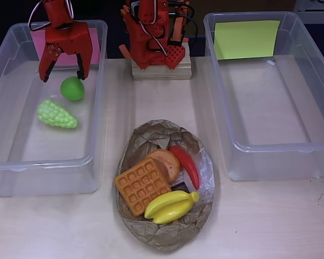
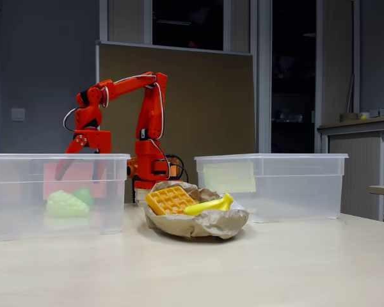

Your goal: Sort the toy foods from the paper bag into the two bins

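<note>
My red gripper point(image 1: 62, 74) hangs open inside the left clear bin point(image 1: 5, 162), the one with the pink label point(image 1: 94, 51), just above the green apple point(image 1: 72, 88). The apple rests on the bin floor beside the pale green grapes point(image 1: 56, 114). The brown paper bag point(image 1: 151, 237) lies at the table's middle, holding the orange waffle point(image 1: 142, 184), yellow bananas point(image 1: 170, 206), red chili point(image 1: 187, 164), a round orange-brown bun point(image 1: 166, 161) and a dark chocolate piece point(image 1: 180, 188). The right bin point(image 1: 270, 162) with the yellow-green label point(image 1: 246, 39) holds no toys. In the fixed view the gripper point(image 2: 80, 167) dips into the left bin point(image 2: 6, 217).
The arm's red base point(image 1: 154, 38) stands on a wooden block point(image 1: 162, 70) between the bins at the back. Bare tabletop point(image 1: 270, 221) runs along the front edge.
</note>
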`<state>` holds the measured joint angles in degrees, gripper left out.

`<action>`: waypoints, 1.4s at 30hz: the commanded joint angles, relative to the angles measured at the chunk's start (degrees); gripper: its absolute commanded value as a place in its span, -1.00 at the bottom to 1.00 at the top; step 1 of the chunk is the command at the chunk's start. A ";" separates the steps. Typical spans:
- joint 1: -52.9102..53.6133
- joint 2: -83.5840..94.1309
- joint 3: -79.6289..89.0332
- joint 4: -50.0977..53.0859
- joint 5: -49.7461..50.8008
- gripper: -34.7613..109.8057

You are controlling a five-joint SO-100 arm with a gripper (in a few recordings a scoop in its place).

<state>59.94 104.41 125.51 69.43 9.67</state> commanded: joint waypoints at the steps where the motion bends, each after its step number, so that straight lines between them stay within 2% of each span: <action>1: -1.93 4.75 -2.11 1.41 0.97 0.03; 6: -8.70 13.54 -9.32 6.24 -0.35 -0.03; 12: -22.76 19.95 -21.01 7.47 -4.13 -0.07; 18: -38.50 18.37 -28.65 7.82 -5.98 -0.10; 21: -45.70 16.08 -28.83 7.38 -4.39 -0.03; 26: -55.63 9.05 -26.98 3.43 0.35 -0.07; 32: -60.29 2.46 -21.36 -5.62 2.11 -0.16; 36: -59.77 -1.32 -18.98 -4.66 12.74 -0.19; 39: -59.85 -2.72 -17.14 -2.55 15.91 -0.19; 42: -60.56 -2.72 -13.97 -7.03 17.84 -0.25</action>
<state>0.53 100.81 109.78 64.86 25.14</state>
